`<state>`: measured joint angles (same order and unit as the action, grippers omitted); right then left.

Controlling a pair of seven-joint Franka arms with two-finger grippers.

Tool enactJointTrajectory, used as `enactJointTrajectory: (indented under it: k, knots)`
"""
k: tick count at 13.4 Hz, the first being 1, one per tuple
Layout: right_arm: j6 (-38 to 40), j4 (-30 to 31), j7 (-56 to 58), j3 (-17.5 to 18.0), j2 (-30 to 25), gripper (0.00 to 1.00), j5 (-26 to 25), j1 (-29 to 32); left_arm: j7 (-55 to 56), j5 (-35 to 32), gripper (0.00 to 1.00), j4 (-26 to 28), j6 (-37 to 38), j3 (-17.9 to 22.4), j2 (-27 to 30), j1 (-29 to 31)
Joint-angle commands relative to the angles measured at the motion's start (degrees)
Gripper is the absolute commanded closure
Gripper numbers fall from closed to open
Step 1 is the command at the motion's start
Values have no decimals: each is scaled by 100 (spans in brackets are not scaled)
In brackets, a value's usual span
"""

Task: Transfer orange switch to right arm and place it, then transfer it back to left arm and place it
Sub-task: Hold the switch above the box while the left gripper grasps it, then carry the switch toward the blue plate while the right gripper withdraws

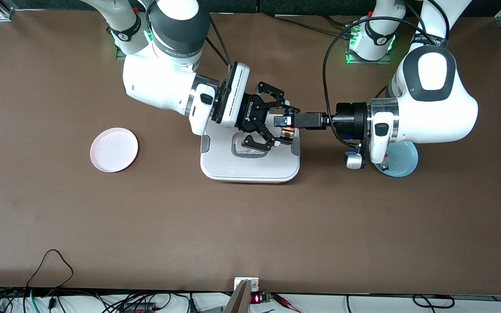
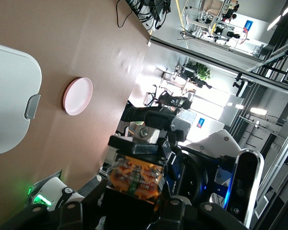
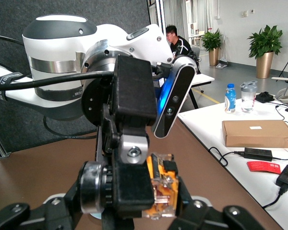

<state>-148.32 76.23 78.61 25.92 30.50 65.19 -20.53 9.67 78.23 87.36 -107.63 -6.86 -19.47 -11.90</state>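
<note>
Front view: you have the orange switch (image 1: 288,131) in mid-air over the box (image 1: 250,167), at its left-arm end. Left tool (image 1: 286,122) is closing on it. Right tool (image 1: 278,119) has its fingers spread around the same spot, holding the switch. Pink plate (image 1: 114,149) sits on the surface (image 1: 250,226) toward the right arm's end, blue plate (image 1: 402,161) under the left arm.

Orange switch (image 1: 287,131) between both tools, over box (image 1: 250,167)

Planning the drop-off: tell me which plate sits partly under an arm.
The blue plate, at the left arm's end of the table, under the left arm's wrist. The pink plate lies uncovered.
</note>
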Motion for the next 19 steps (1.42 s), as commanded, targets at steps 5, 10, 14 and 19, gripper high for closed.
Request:
enactJointTrajectory:
  k: [5,10,14,19]
  knots:
    - [-118,-108,75,28,61,0,134,-39,-27,61,98,9,84,9,4,39]
    - [-118,76,171,-16,18,0,81,66,-27,43,98,9,49,18,4,30]
    - [-75,146,110,-8,-149,0,81,320,0,17,98,0,49,79,13,39]
    - [-4,506,145,-16,-465,0,73,742,604,-1307,99,9,58,132,13,442]
